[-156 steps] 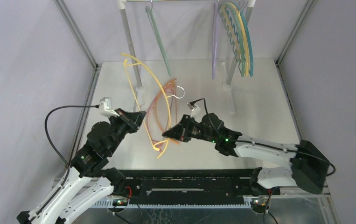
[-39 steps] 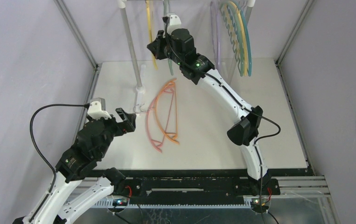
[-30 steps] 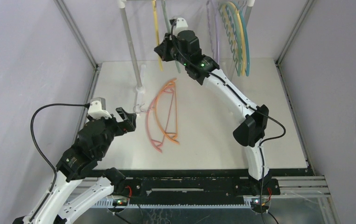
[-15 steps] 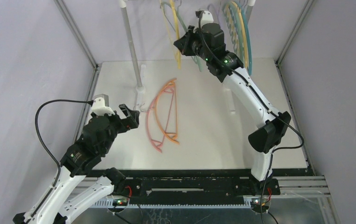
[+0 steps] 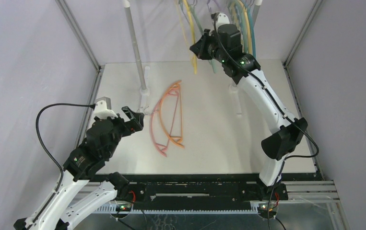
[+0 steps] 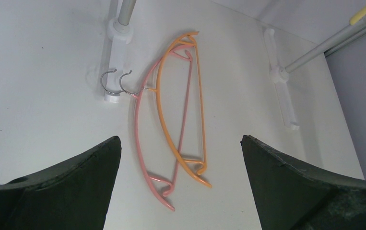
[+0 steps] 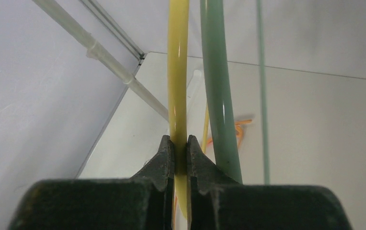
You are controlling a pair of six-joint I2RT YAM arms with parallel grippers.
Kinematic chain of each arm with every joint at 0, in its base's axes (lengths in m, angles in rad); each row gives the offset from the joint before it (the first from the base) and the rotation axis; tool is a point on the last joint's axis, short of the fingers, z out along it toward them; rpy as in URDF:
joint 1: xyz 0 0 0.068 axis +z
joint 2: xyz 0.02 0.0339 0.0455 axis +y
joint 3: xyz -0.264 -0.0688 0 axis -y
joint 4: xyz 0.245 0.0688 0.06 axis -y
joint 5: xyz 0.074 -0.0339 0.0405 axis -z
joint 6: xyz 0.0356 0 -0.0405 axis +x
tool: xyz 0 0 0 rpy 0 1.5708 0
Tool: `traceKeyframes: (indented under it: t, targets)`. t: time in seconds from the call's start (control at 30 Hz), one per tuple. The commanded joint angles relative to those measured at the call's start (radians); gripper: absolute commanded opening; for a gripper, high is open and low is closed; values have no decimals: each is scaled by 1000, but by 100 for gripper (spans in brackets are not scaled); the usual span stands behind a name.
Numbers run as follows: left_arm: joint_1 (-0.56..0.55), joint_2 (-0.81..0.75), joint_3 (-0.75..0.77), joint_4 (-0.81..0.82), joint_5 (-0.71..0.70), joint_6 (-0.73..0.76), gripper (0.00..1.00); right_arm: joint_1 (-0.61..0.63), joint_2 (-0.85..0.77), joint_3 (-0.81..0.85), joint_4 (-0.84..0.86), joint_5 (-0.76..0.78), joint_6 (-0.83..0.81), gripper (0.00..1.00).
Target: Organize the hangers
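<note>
The right arm reaches up to the rail frame (image 5: 134,43) at the back of the bench (image 5: 219,143). The right gripper (image 7: 180,153) is clamped on the yellow hanger (image 7: 178,86). In the right wrist view its 2 fingers press the thin yellow bar from both sides with no gap left. The yellow hanger hangs roughly upright. Its upper end runs out of the top of the picture, so I cannot tell how it sits on the rail. Just to the right of it in that view hangs the green hanger (image 7: 217,96), close alongside; whether the 2 touch I cannot tell.

In the top view, a bunch of further hangers (image 5: 246,24) – yellow, green and teal among them – hangs to the right of the right gripper (image 5: 197,48), near the far right post.

The left gripper (image 5: 135,120) is wide open and holds nothing. It hovers over the left part of the bench, facing 2 hangers that lie flat there. The pink hanger (image 6: 137,139) and the orange hanger (image 6: 172,146) overlap – the pink one on the left, the orange one on the right. Their metal hooks (image 6: 118,81) lie side by side at the white foot (image 6: 115,72) of the left post.
</note>
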Motion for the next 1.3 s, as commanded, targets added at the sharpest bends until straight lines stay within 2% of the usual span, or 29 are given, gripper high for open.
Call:
traceKeyframes:
  t: [0.0, 0.37, 0.5, 0.7, 0.97, 1.27]
  targets:
    - [6, 10, -9, 69, -17, -14, 99, -84, -64, -38, -55, 87, 14, 0]
    - [6, 60, -16, 123, -19, -30, 100, -155, -76, -41, -122, 73, -14, 1]
    - [6, 75, -23, 136, -24, -43, 99, -155, -79, -44, -149, 83, -29, 17]
    - [6, 100, -31, 137, -42, -47, 100, -155, -99, -88, -162, 71, -50, 32]
    - [6, 127, -15, 126, -29, -39, 99, -155, -163, -163, -139, 98, -50, 62]
    - [6, 197, 9, 86, -39, -51, 99, -115, -347, -248, -126, 205, -102, 81]
